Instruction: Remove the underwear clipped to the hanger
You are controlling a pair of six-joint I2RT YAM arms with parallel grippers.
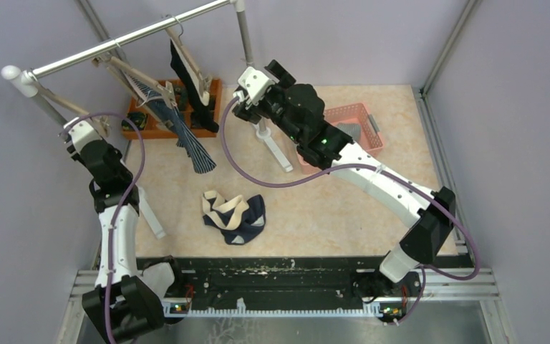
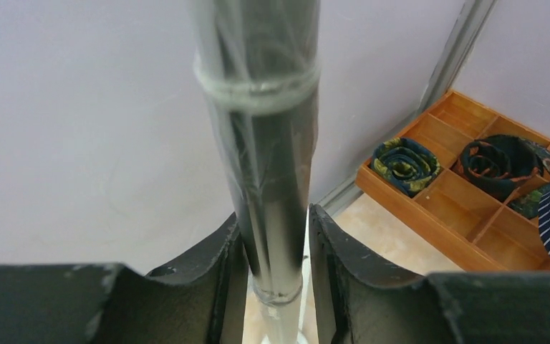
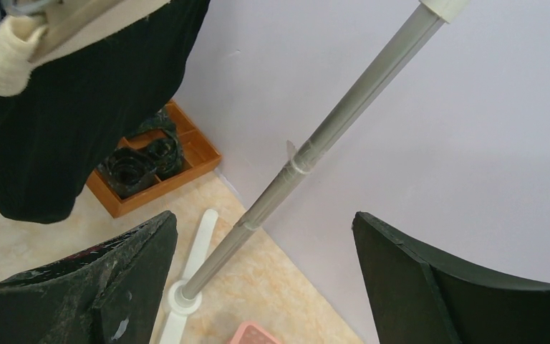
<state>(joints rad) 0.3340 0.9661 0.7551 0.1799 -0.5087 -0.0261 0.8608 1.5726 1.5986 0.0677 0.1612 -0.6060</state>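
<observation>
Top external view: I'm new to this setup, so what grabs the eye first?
The left gripper is opening around the rack's left pole, while the right gripper gapes open by the other pole. Black underwear and striped underwear hang from the rail; another pair lies crumpled on the table.

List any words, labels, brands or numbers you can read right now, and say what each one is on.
No text can be read in any view.
Rail at the arm bases: white tick marks only, no digits legible.
Underwear waistbands, on the hanging black pair and the pair on the table: no print visible.
Wooden tray: no label visible.
</observation>
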